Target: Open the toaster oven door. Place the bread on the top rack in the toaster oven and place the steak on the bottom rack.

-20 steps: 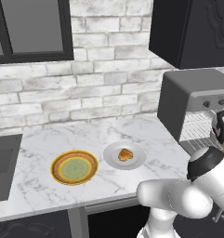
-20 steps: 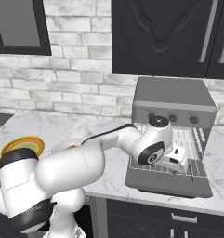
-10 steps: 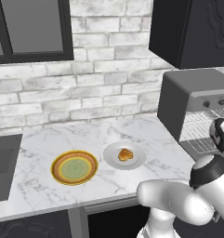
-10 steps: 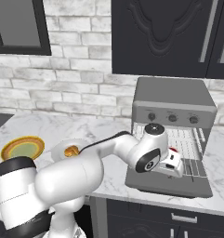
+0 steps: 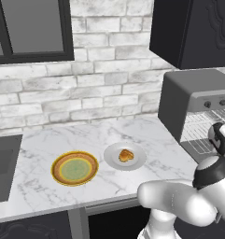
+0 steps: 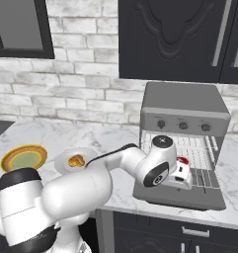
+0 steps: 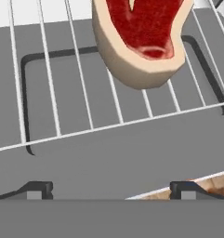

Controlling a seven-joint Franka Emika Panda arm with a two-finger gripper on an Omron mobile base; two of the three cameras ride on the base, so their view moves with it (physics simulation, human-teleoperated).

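The toaster oven [image 6: 183, 105] stands at the counter's right end with its door [image 6: 189, 196] folded down flat. The steak [image 7: 143, 37], red with a pale fat rim, lies on a silver wire rack [image 7: 53, 93] that reaches out over the door [image 7: 108, 162]; by that it looks like the bottom rack. My gripper [image 7: 111, 189] hangs open just short of the steak, with nothing between its fingertips [image 7: 39, 188]. In the right base view the gripper [image 6: 182, 170] hovers over the rack beside the steak [image 6: 181, 160]. The bread [image 5: 126, 155] sits on a white plate [image 5: 115, 161] on the counter.
A yellow-rimmed green plate [image 5: 74, 168] lies left of the white plate. A sink [image 5: 2, 172] is set into the counter's far left. Black wall cabinets [image 6: 184, 39] hang above the oven, and a brick wall backs the marble counter [image 5: 86, 140].
My hand has drawn back and down a little from the oven mouth, away from the steak. The jaws have stayed open. Bread and plates have not moved.
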